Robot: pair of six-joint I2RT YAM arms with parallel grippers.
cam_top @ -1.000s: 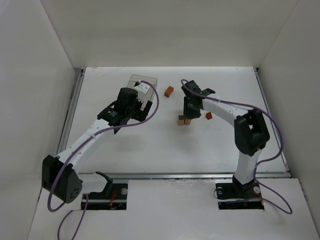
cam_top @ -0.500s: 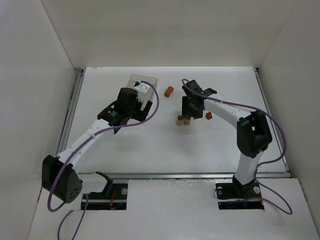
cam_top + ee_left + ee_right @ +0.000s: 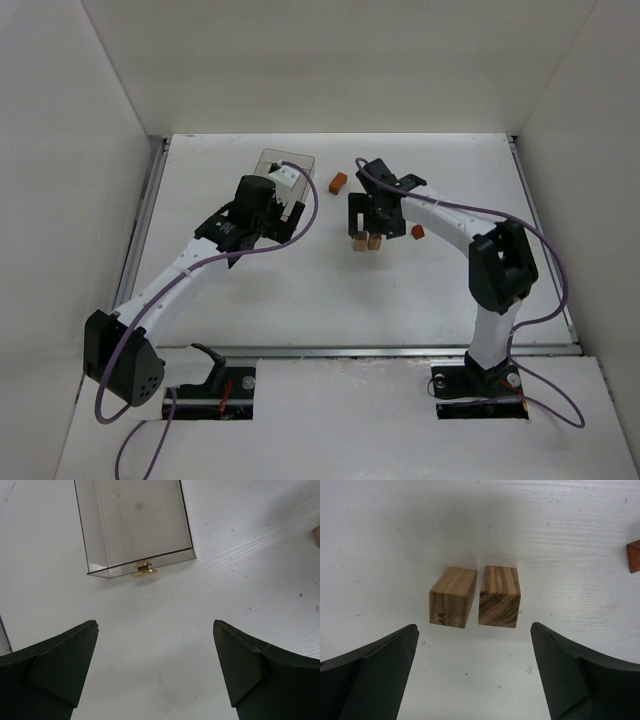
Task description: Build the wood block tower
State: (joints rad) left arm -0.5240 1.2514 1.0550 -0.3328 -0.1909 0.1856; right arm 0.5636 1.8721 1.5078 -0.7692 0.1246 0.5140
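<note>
Clear box with gold clasp; two tan blocks lie outside.

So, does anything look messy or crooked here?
Nothing is broken or spilled. The two tan blocks sit side by side with a thin gap, not stacked yet, and two orange pieces lie apart from them.

- Tan wood blocks: I count two, both with visible grain.
- Reddish-orange pieces: I count two, one larger and one smaller.
- Clear plastic box: I count one.
- Brass-coloured knob on that box: one.
- My own tools: two, a left gripper and a right gripper, each with two dark fingers.
</note>
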